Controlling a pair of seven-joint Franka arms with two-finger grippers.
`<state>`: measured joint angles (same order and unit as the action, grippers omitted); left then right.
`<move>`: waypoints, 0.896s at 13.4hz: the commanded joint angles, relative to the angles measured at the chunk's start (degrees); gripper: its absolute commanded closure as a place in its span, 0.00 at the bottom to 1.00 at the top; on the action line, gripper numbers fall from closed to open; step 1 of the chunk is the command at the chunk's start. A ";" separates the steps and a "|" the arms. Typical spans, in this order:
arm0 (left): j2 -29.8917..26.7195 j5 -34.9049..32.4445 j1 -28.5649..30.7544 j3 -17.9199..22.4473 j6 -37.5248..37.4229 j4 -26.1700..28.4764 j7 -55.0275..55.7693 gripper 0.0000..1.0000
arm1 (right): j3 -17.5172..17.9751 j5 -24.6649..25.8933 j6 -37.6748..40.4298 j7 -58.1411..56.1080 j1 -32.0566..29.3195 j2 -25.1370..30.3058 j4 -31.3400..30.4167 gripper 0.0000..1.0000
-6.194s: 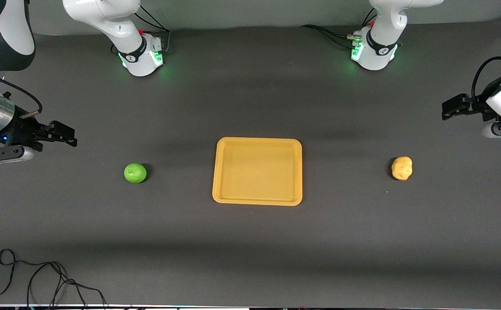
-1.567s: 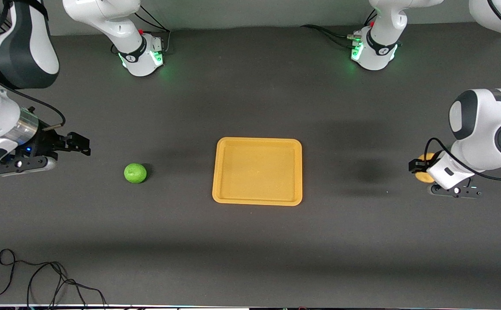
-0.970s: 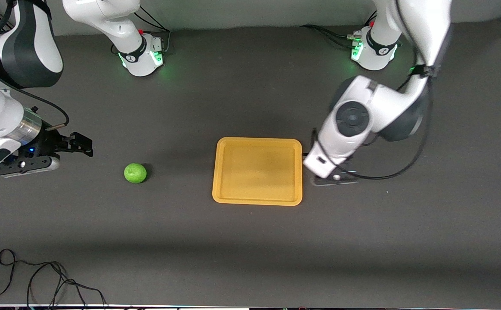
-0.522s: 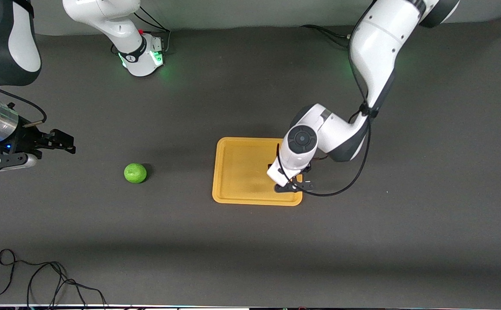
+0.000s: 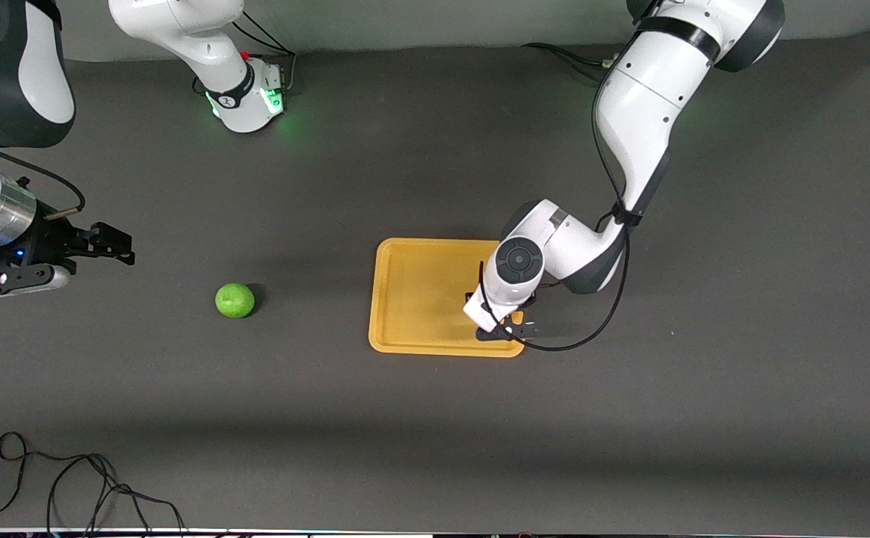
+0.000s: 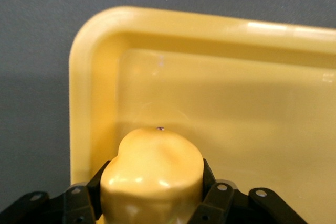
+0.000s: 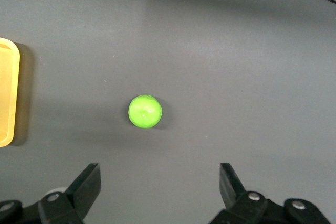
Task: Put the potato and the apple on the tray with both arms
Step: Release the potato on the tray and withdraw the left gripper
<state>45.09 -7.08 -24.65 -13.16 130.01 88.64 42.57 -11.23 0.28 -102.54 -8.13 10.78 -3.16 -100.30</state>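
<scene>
So, working across the front view from the right arm's end: your right gripper (image 5: 110, 245) hangs with its jaws spread wide and nothing between them, over bare table near the apple (image 5: 235, 300), which sits on the table well apart from the tray (image 5: 412, 299), toward the right arm's end. That arm seems to be waiting, so leave it until the tray is free. Next comes the tray in the middle, and over its corner nearest the front camera, at the left arm's end, your left gripper (image 5: 507, 321) is clenched on the potato (image 6: 152, 174). The left wrist view shows the potato's lumpy top bulging out between the fingers (image 6: 212, 195), with the tray floor and rim just beneath. I judge the step in hand to be setting the potato down. To do it well, lower until the potato rests on the tray floor before you let go, since a knobbly thing can roll if dropped. You are close to the rim, so nudge slightly toward the tray's middle if you can. Then part the jaws slowly and lift straight up.
</scene>
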 commanded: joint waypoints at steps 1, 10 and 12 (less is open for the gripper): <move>1.14 -2.49 -1.02 0.68 -0.72 -1.28 1.02 0.39 | -0.20 0.42 0.14 -1.10 0.03 -0.62 0.64 0.00; -8.68 0.82 0.03 -2.04 -15.28 -4.08 0.41 0.00 | -0.38 -0.01 -1.17 -0.84 -0.14 -1.50 -0.07 0.00; -13.60 3.64 1.52 -2.05 -20.65 -4.44 -0.55 0.00 | -0.46 -0.10 -1.26 -0.92 -0.32 -1.59 -0.24 0.00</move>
<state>36.94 -5.63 -24.70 -14.96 114.46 83.48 42.58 -11.51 0.28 -103.24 -8.13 10.67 -4.62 -100.49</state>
